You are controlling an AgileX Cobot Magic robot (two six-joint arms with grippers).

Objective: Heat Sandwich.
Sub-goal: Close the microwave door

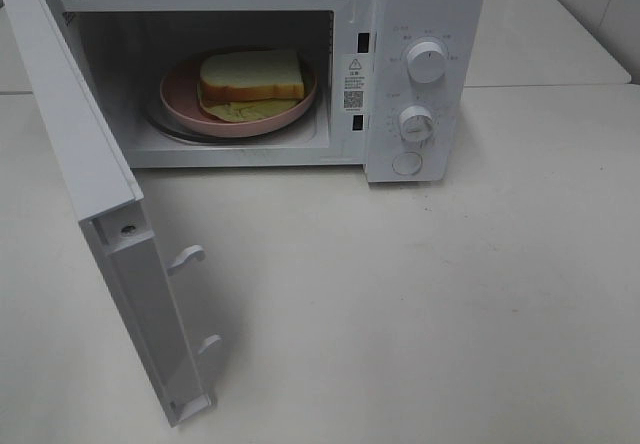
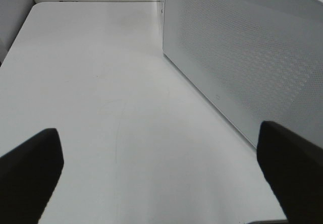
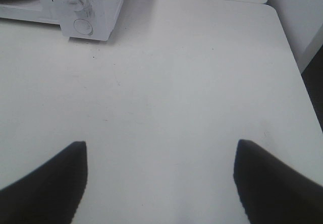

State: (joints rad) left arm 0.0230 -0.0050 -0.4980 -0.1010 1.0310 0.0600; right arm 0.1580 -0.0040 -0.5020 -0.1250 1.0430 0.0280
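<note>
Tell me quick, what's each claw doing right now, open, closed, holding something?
Left claw: open, holding nothing.
Right claw: open, holding nothing.

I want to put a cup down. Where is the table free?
Free: the table in front of the microwave, right of its open door, and the strip right of the microwave. Crowded: inside, where the plate with the sandwich fills the floor.
</note>
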